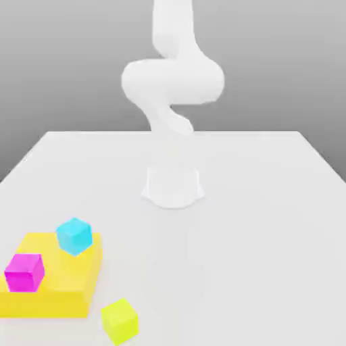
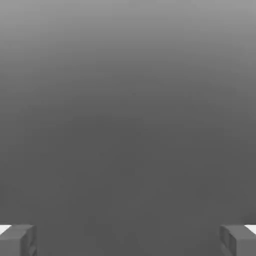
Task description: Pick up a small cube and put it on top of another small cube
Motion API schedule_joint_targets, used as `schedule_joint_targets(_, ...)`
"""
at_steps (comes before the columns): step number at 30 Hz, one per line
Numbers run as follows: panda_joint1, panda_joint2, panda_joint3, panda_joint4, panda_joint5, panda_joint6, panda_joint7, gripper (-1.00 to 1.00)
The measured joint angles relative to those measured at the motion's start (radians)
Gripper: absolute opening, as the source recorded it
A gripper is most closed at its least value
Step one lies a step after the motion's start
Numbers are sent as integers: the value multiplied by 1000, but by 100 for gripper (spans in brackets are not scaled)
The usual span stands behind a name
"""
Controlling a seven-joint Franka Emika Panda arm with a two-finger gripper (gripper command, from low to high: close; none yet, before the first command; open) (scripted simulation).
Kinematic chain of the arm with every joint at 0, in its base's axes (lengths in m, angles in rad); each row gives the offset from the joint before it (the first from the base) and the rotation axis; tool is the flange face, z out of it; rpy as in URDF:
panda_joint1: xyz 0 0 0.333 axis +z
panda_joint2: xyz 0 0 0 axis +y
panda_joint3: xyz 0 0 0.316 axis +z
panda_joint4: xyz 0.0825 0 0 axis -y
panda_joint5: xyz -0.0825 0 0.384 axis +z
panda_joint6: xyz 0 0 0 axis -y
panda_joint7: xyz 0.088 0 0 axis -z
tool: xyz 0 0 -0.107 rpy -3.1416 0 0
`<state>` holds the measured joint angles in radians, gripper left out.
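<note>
Three small cubes sit at the near left of the white table in the exterior view. A cyan cube and a magenta cube rest on a flat yellow block. A small yellow-green cube lies on the table just to the exterior view's right of that block. In the hand view my gripper is open, its two grey fingertips far apart with nothing between them, in front of a plain grey background.
The white arm rises from its round base at the middle of the table and goes out of the picture at the top. The table's far edge runs behind the base.
</note>
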<state>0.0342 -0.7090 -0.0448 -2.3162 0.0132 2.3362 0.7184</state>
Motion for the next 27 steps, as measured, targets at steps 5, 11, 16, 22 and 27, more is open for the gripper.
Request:
schedule_joint_targets(5,64,186,-91,-33,36,75,-174,0)
schedule_joint_targets(11,118,404,-180,-72,99,160,-391,0)
schedule_joint_targets(16,130,587,-220,-104,160,231,-578,0)
schedule_joint_targets(22,102,801,-229,-143,196,319,-776,0)
schedule_joint_targets(27,65,971,-221,-168,178,406,-888,0)
